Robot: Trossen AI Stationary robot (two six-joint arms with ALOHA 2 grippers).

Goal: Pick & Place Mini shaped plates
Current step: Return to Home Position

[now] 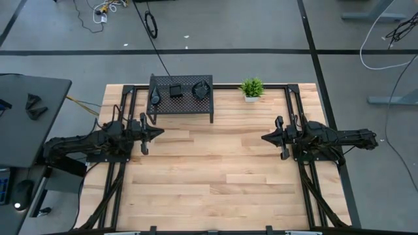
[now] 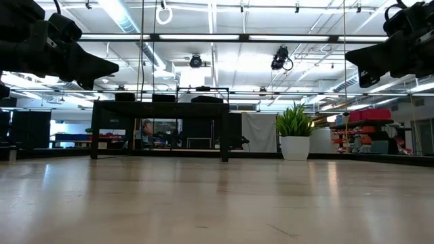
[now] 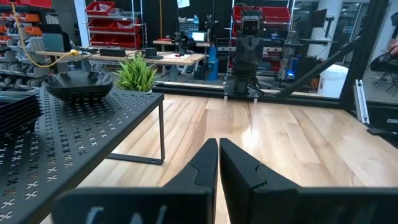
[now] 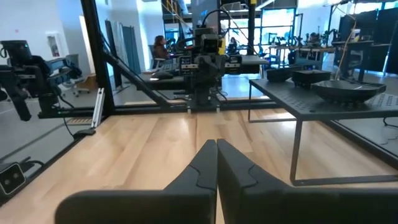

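High view, starting at the arms: the left tool (image 1: 159,132) hangs over the bench (image 1: 215,176) just in front of the rack's left end, pointing across toward the other arm. Its two fingers (image 3: 202,167) are pressed together along their length, gripping no plate.

The right tool (image 1: 264,138) faces it from the opposite side, well clear of the rack's right end and also on the rack's front side. Its fingers (image 4: 199,169) are likewise closed against each other. Seen from bench height, both arms are held up off the wood rather than resting on it, and a wide stretch of bare planks lies between the two tips.

The rack (image 1: 183,109) is a low black perforated metal shelf on thin legs, standing at the far edge of the bench.

All the plates (image 1: 177,91) sit on top of the rack in three small dark stacks. One is toward the rack's left end, a square pile is near its middle, and a rounder pile is toward its right end.

A small green plant (image 1: 251,88) in a white pot stands on the bench just past the rack's right end, not touching it.
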